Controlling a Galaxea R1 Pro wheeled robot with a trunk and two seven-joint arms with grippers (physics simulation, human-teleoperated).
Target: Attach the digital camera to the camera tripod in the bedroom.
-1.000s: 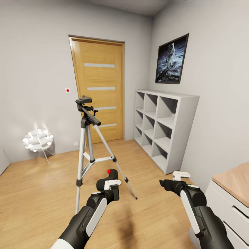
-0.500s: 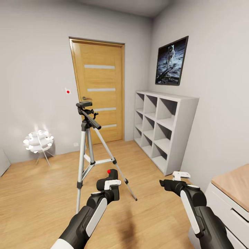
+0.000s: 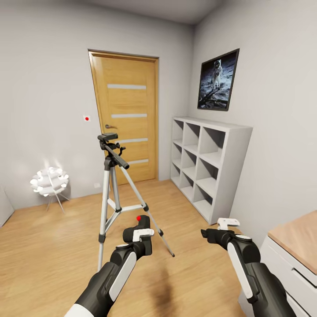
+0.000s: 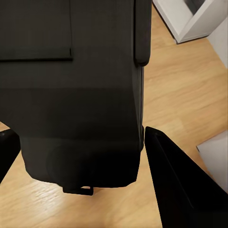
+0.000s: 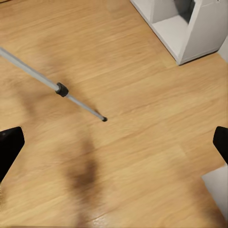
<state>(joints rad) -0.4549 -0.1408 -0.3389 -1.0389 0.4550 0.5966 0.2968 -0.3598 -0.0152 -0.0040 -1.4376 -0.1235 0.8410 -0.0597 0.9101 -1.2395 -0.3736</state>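
head view: one camera tripod [image 3: 113, 193] stands on the wood floor [image 3: 48, 246] before one wooden door [image 3: 127, 116], three silver legs spread, black head bare on top. one digital camera [image 3: 137, 232], red button up, sits clamped in the left gripper [image 3: 140, 233] at 5 o'clock of the tripod, just beside its near leg. the right gripper [image 3: 220, 229] hangs empty, fingers spread wide. one white cube shelf [image 3: 207, 163] at 3 o'clock, one astronaut poster [image 3: 218, 80] above it, one globe lamp [image 3: 49, 181] at 9 o'clock, one tabletop [image 3: 297, 235] corner at 4 o'clock.

left wrist view: camera body [image 4: 71, 90] between two dark fingers [image 4: 175, 185].
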